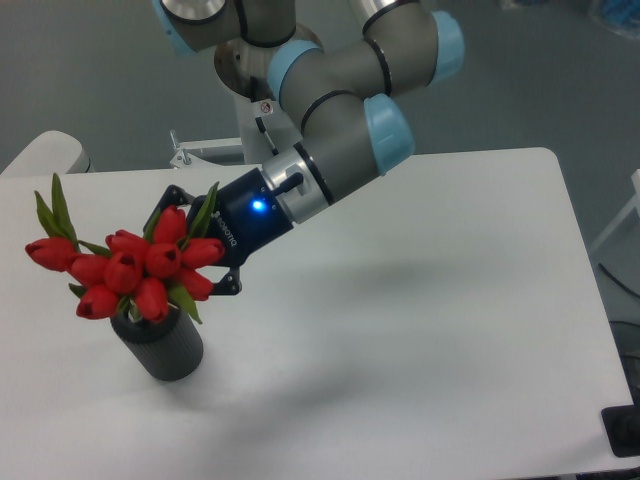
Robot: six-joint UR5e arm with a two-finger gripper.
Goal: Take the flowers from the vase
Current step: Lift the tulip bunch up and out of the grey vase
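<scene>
A bunch of red tulip buds (140, 275) with soft, crushable stems is being lifted out of the ribbed dark grey vase (165, 345); the black gripper (200, 245) behind it has its jaws closed on the stems.

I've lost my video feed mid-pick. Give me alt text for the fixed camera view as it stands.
The gripper reaches in from the right, behind a bunch of red tulip flowers being lifted out of a dark ribbed vase at the left of the white table. The blooms hide the fingertips, but the jaws have closed on the stems.
</scene>
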